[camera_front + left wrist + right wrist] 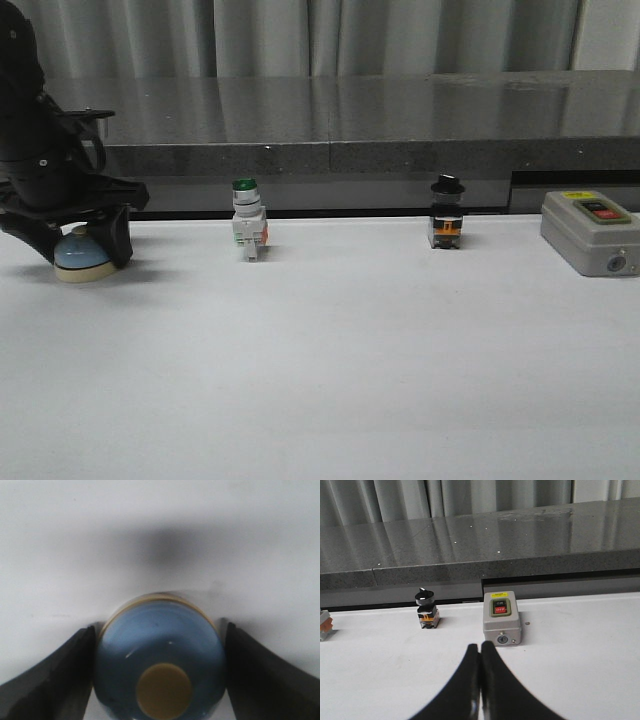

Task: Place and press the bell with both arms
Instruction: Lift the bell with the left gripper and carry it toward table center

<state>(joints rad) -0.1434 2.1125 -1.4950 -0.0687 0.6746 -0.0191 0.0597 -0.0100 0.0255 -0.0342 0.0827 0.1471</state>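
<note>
While the left gripper (78, 238) stands low at the far left of the white table (330, 380), its 2 fingers (55, 675) flank the light-blue bell (82, 253), which sits on the tabletop with its cream base down. From the left wrist camera, the jaws are spread to either side of the dome (160, 655), touching or nearly touching it; a firm pinch cannot be confirmed. The right gripper (480, 680) has its jaws pressed together and empty, pointing toward a grey box (502, 618) with red and green buttons. A green-capped switch (247, 220) and a black-knobbed switch (446, 213) stand along the table's back edge.
</note>
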